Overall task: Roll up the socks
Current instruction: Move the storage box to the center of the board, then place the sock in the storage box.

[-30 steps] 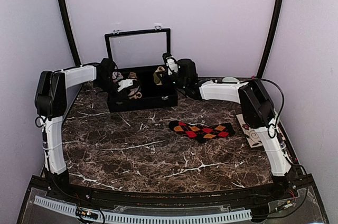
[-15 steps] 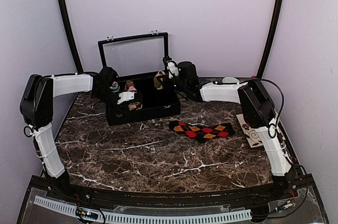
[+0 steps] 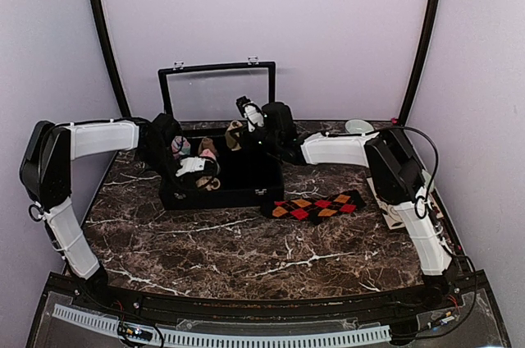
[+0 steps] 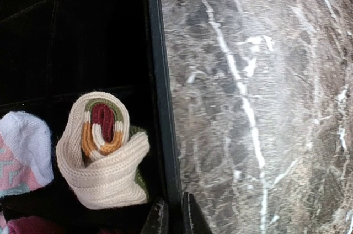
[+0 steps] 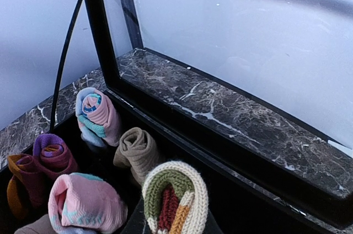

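Jaws clamped: left gripper (image 4: 174,218) nips the black box (image 4: 160,107) wall, nearly shut.
Right gripper (image 3: 243,116) pinches a rolled cream striped sock (image 5: 175,198) above the box.

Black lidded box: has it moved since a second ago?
Yes. The black lidded box slid toward the arm bases, pushing the near end of the black argyle sock.

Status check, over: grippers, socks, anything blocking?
Left gripper shut on box wall. Right gripper by cream striped roll at box, grip unclear. Argyle sock flat, unrolled, beside box. No obstruction seen.
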`<move>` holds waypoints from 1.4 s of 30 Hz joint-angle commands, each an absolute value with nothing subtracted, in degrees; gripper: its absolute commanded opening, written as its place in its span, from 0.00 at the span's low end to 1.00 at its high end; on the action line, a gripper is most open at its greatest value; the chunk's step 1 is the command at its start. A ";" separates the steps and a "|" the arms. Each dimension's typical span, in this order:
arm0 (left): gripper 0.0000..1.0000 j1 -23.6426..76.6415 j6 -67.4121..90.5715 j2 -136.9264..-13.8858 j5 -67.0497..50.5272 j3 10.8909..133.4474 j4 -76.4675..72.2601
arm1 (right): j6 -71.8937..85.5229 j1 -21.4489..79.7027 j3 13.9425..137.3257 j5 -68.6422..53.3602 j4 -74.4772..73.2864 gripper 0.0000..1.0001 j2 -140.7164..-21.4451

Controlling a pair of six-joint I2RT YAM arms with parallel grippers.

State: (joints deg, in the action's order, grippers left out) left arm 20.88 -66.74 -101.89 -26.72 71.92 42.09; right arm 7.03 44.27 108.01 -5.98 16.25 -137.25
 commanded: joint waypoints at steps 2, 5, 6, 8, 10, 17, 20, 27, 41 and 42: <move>0.00 23.63 -70.29 -103.11 -30.22 66.62 60.90 | 5.55 45.53 111.53 -4.79 14.92 0.00 -137.91; 0.13 23.64 -68.20 -103.31 -29.70 67.11 59.34 | 5.16 45.52 114.03 -3.98 12.20 0.00 -139.61; 0.25 23.61 -67.27 -103.35 -29.51 67.40 58.65 | 5.04 45.46 115.20 -3.74 10.62 0.00 -140.36; 0.38 23.53 -64.97 -103.44 -29.37 68.64 57.83 | 5.01 45.37 115.29 -3.37 9.03 0.00 -140.93; 0.49 23.40 -63.39 -103.46 -30.13 70.17 57.94 | 4.94 45.29 112.91 -2.83 9.93 0.00 -140.12; 0.48 22.04 -62.46 -103.06 -33.89 75.63 61.35 | 4.07 44.36 111.47 -1.85 10.23 0.00 -139.66; 0.48 20.85 -62.25 -102.92 -35.89 78.05 63.68 | 3.77 43.94 113.17 -1.76 9.46 0.00 -140.94; 0.49 17.59 -60.40 -103.15 -41.77 86.09 68.35 | 2.37 43.51 117.98 -1.87 6.40 0.00 -145.34; 0.48 16.17 -59.99 -104.03 -44.48 89.16 70.08 | 1.99 44.80 128.65 -1.36 -5.49 0.27 -150.83; 0.48 16.11 -59.90 -103.87 -44.42 89.27 69.93 | 2.56 44.90 128.30 -1.26 -5.97 0.33 -150.56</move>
State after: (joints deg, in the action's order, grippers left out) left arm 16.05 -60.55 -104.31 -42.96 89.69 68.05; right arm 1.80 44.03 126.13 -2.42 -2.00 -148.99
